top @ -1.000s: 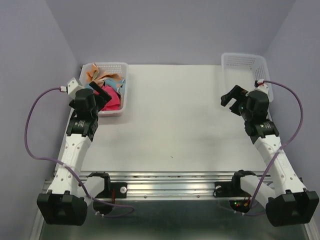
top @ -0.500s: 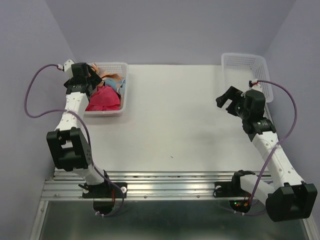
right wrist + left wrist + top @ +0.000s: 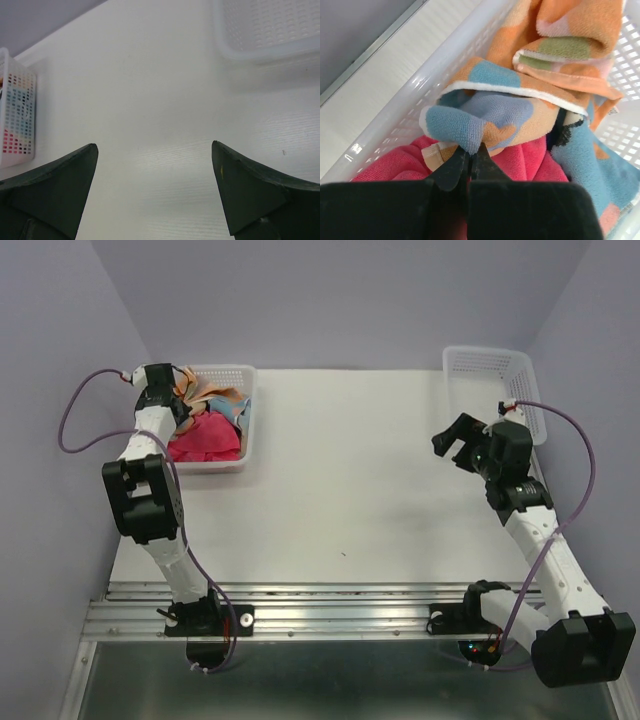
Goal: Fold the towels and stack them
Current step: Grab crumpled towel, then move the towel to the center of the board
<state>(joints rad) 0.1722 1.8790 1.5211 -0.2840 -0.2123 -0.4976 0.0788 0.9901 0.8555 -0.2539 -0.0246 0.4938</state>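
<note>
One pink towel [image 3: 525,162] half buried, blue-orange towel [image 3: 510,107] pinched — left gripper [image 3: 470,151]

top: overhead, whole table [image 3: 350,460] | left wrist: close, in left basket [image 3: 415,95] | right wrist: toward same basket

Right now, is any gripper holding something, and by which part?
The left gripper pinches the blue and orange towel by a bunched blue corner, inside the basket. The right gripper is open and empty.
</note>
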